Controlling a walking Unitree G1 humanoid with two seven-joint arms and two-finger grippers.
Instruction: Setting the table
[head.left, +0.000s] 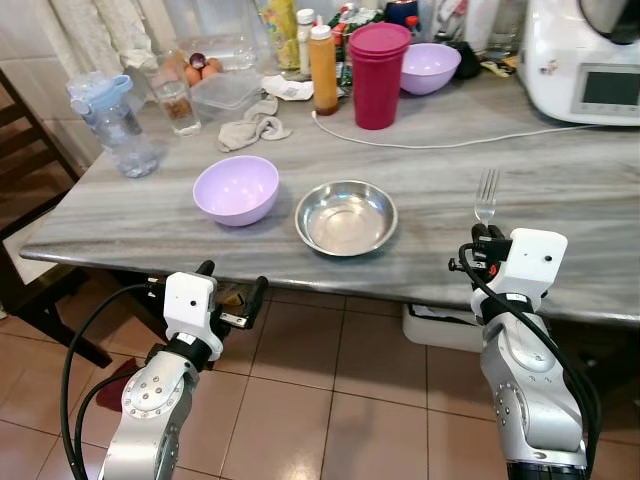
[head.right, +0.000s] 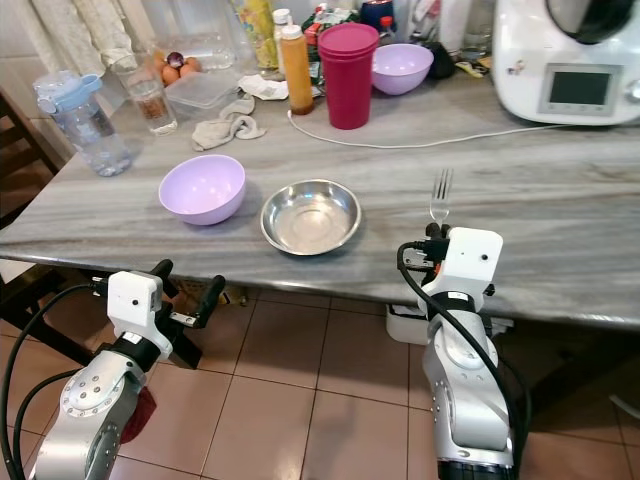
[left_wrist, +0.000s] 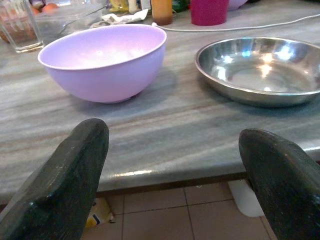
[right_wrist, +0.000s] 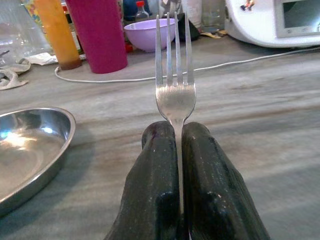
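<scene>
Soft, even daylight fills the scene, brightest at the far left. The marble table (head.left: 420, 150) carries only faint shadows, a pale one under the lilac bowl (head.left: 236, 189). The steel dish (head.left: 346, 217) throws small white and bluish glints, sharper in the left wrist view. Both eye views are crisp, with slight bowing toward the edges. In the wrist views the black fingers (left_wrist: 55, 185) loom large and a little soft, and the fork (right_wrist: 175, 85) is sharp while the far clutter blurs.
</scene>
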